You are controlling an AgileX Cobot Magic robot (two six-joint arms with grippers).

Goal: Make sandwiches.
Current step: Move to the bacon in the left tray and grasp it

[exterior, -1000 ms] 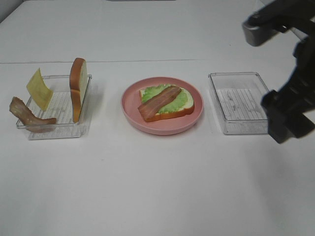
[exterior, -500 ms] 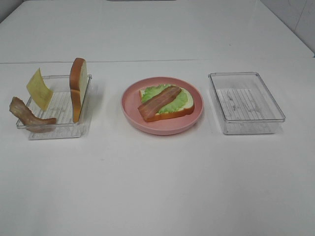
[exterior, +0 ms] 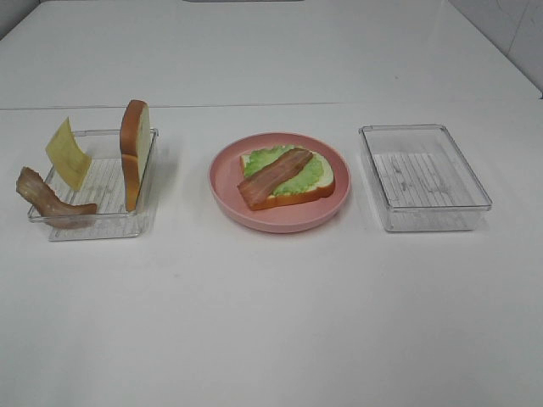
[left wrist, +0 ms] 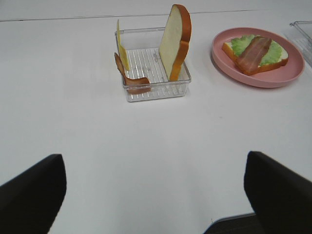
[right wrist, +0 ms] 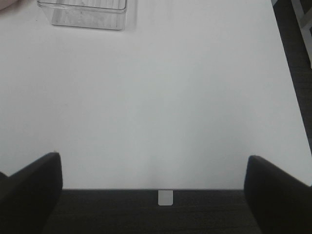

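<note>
A half-built sandwich (exterior: 287, 176) lies on the round pink plate (exterior: 280, 222): one bread slice, green lettuce and a bacon strip on top. It also shows in the left wrist view (left wrist: 256, 51). In the clear left tray (exterior: 93, 225) a second bread slice (exterior: 134, 153) stands on edge, a yellow cheese square (exterior: 67, 153) leans, and another bacon strip (exterior: 51, 199) hangs over the rim. My left gripper (left wrist: 156, 195) is open and empty, well back from that tray (left wrist: 156, 90). My right gripper (right wrist: 156, 195) is open and empty at the table's edge. Neither arm shows in the exterior view.
An empty clear tray (exterior: 424, 178) stands right of the plate; its corner shows in the right wrist view (right wrist: 85, 12). The white table's edge runs just ahead of the right gripper, with dark floor beyond.
The right arm, which stood over the right tray a second ago, has withdrawn out of the exterior view. The food and trays have not moved.
</note>
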